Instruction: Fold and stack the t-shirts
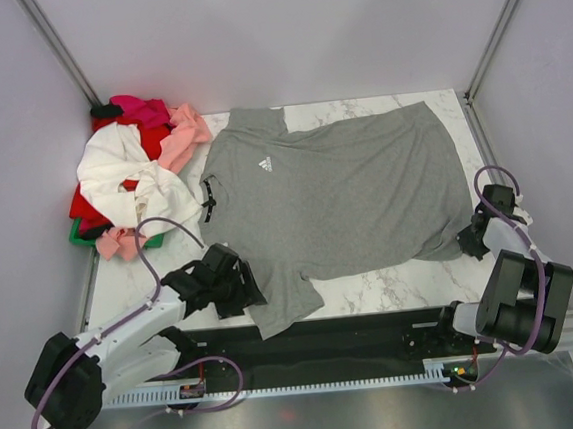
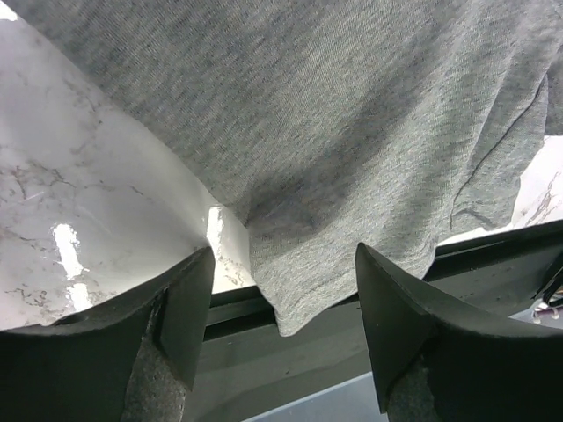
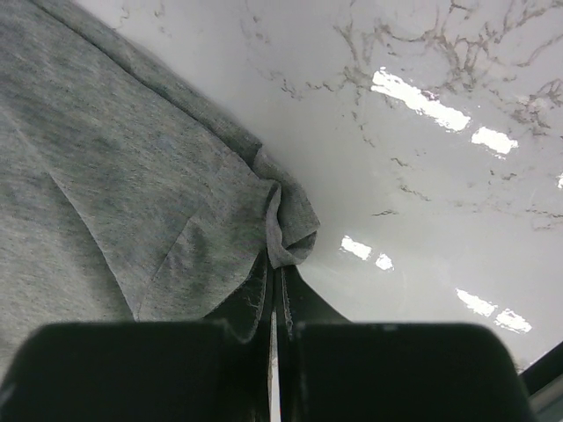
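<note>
Plain pale grey walls (image 1: 281, 34) are enclosing the cell, with slanted metal posts (image 1: 62, 53) running up at the far corners. A glossy white marble tabletop (image 1: 403, 285) is reflecting bright patches of light, and a black rail (image 1: 357, 329) is running along its near edge. The grey t-shirt (image 1: 335, 195) is lying spread flat across the middle, collar to the left, white logo facing up, one sleeve draping over the near edge. A heap of t-shirts (image 1: 128, 183) in white, red, pink, magenta and black is sitting in a green bin at the far left corner. The left fingers (image 1: 240, 284) are standing wide apart at that draped sleeve, gripping nothing. The right fingers (image 1: 473, 242) are pinching closed on a bunched corner of the grey t-shirt's hem.
</note>
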`<state>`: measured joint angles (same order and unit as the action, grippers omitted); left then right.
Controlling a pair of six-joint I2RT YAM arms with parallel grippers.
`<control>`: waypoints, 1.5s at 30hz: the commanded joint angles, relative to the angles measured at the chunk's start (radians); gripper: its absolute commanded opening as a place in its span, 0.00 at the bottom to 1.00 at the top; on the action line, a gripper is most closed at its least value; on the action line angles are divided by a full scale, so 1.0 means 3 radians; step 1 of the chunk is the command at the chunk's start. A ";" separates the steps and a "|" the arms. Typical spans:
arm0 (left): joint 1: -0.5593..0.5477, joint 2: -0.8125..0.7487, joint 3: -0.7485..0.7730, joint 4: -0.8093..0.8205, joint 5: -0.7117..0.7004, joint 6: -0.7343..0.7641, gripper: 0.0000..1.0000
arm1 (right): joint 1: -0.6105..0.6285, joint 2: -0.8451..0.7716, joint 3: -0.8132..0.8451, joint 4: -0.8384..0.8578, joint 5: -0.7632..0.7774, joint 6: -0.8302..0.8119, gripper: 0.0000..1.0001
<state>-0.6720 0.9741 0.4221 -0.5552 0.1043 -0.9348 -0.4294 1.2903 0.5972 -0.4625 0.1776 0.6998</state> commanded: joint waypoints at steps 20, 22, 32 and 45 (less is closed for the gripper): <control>0.1033 0.0531 0.1753 -0.0460 0.0066 0.0774 0.02 | -0.0123 -0.0257 0.0397 -0.0376 -0.0219 -0.0068 0.00; 0.1165 0.0588 0.1849 -0.0455 0.0117 0.0825 0.02 | -0.0118 -0.0231 0.0484 -0.0411 -0.0244 -0.0062 0.00; 0.1769 0.1104 0.2576 -0.0455 0.0429 0.1107 0.02 | -0.0072 -0.0006 0.1199 -0.0468 -0.0352 -0.0027 0.00; 0.2076 0.1963 0.3337 -0.0414 0.0603 0.1198 0.02 | 0.0040 0.0576 0.1604 -0.0412 -0.0137 0.0096 0.00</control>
<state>-0.0814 1.5429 1.3380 -0.7017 0.2535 -0.6270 -0.4164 1.4372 1.0203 -0.5995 0.1112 0.7059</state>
